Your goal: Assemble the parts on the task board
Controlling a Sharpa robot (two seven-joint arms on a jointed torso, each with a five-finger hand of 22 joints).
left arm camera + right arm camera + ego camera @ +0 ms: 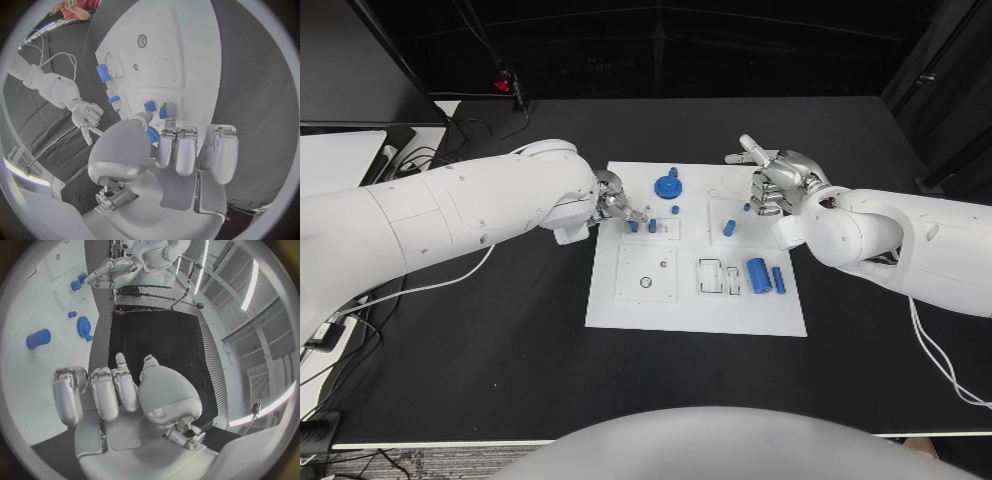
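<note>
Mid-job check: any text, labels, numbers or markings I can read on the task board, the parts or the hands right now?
None can be read.
Task board: outlined slots and a small round mark are drawn or cut on it, but no letters or numbers can be made out.
Blue parts, such as the gear and the cylinder: plain, no markings.
Left hand and right hand: no legible labels.

A black table (pixel 473 330) carries the white task board (pixel 697 310) at its middle.

The left robot hand (pixel 615 205) perhaps partly hides a small blue peg (pixel 633 227).
</note>
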